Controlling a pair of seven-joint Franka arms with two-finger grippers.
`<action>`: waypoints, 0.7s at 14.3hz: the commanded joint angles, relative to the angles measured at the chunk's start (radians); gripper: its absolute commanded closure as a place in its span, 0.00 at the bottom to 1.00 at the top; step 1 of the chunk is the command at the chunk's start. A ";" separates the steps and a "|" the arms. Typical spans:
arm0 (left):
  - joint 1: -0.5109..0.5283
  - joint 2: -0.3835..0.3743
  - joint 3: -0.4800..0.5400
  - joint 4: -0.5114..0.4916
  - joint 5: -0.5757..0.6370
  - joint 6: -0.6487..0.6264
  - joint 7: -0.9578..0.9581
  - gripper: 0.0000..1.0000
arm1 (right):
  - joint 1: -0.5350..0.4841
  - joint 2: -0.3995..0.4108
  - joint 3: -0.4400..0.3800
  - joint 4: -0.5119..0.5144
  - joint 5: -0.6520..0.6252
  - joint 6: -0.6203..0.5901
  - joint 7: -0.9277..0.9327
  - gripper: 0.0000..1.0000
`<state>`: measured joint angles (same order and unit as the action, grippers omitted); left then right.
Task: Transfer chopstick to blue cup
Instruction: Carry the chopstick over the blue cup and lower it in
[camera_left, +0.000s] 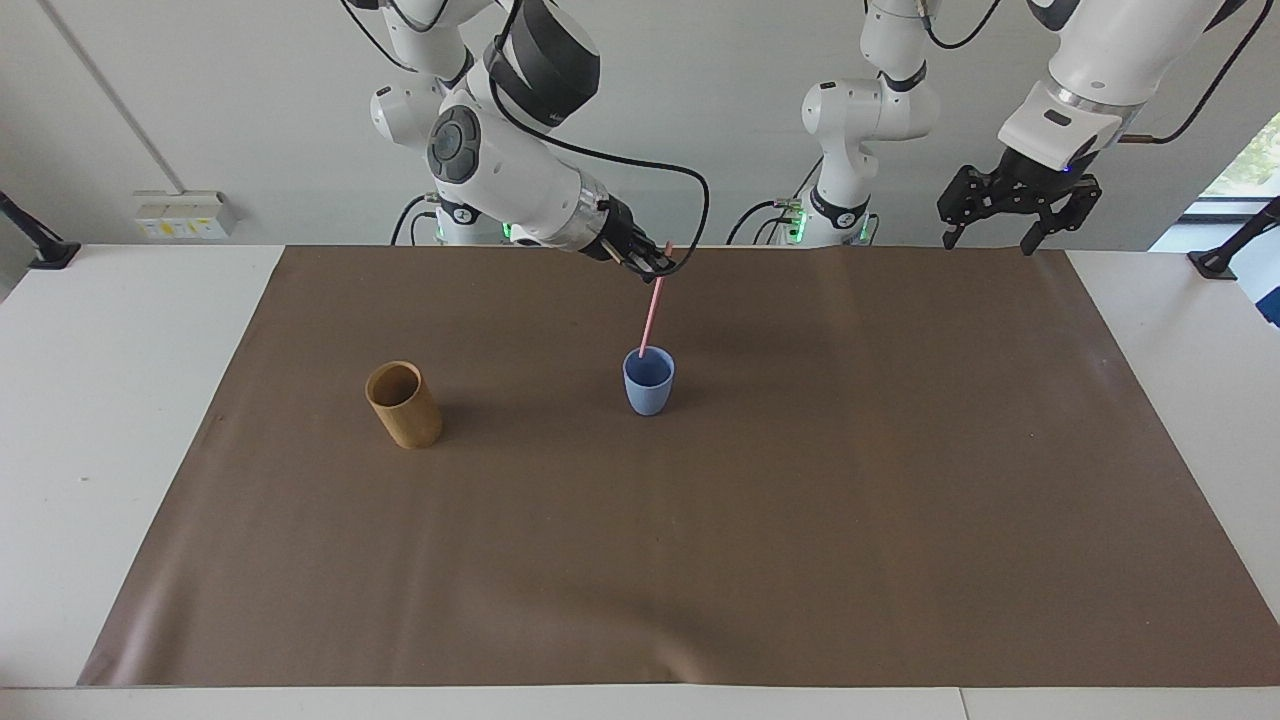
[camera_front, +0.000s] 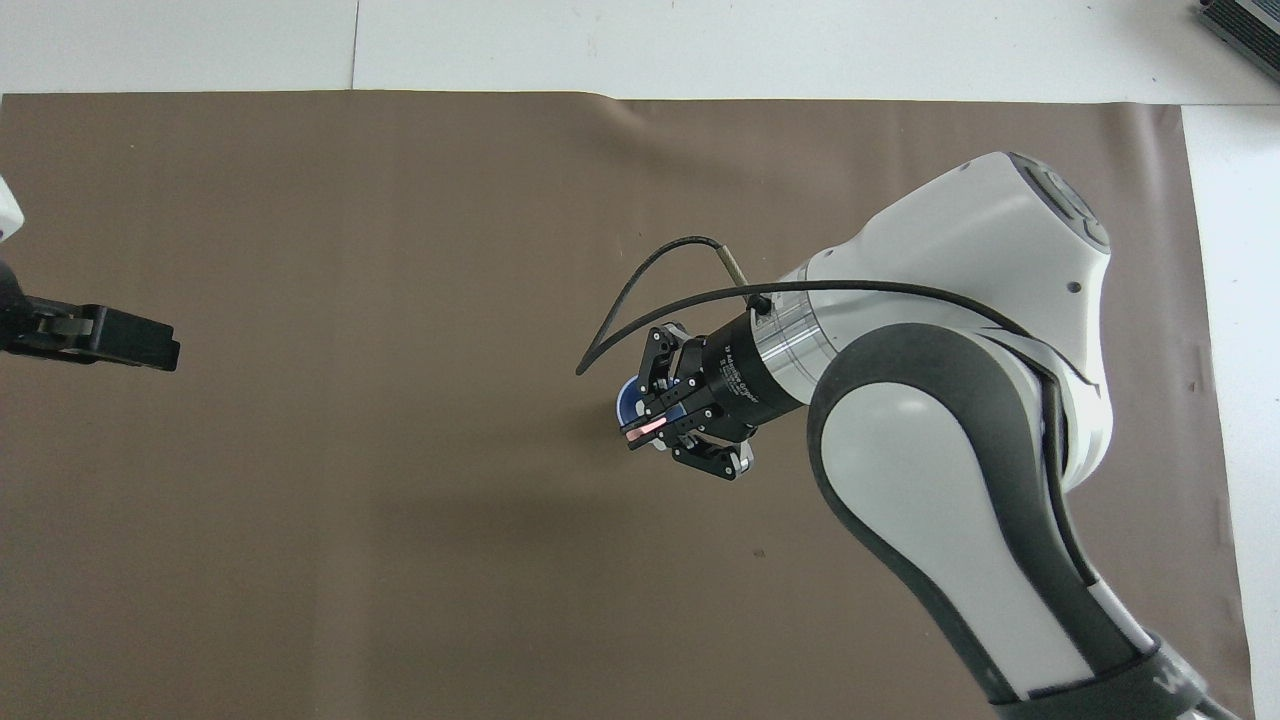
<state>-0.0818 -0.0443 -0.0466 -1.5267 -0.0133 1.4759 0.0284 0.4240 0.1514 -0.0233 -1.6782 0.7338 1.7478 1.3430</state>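
While the right gripper (camera_left: 655, 266) clenched the pink chopstick (camera_left: 649, 318), tip at the blue cup's (camera_left: 649, 384) rim, only the facing view showed the tan cup (camera_left: 404, 405); the left gripper (camera_left: 1007, 212) waited, jaws released.

Lab | robot arms (camera_left: 500, 170) | papered table (camera_left: 150, 400) | bare wall

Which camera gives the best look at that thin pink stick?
The facing view. There the chopstick shows along nearly its whole length, slanting from the right hand down to the blue cup. From overhead, only a short pink bit shows in the hand; the rest is hidden below.
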 joint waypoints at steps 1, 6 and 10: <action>0.013 -0.026 -0.007 -0.032 0.012 0.018 0.001 0.00 | -0.001 0.013 0.002 -0.032 0.033 0.042 -0.025 1.00; 0.011 -0.026 -0.007 -0.032 0.012 0.023 0.001 0.00 | 0.021 0.022 0.002 -0.109 0.039 0.129 -0.096 0.96; 0.011 -0.026 -0.007 -0.032 0.012 0.023 0.001 0.00 | 0.018 0.022 0.000 -0.086 0.018 0.121 -0.136 0.00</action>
<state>-0.0818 -0.0443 -0.0467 -1.5267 -0.0133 1.4766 0.0284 0.4439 0.1898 -0.0214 -1.7586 0.7365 1.8544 1.2609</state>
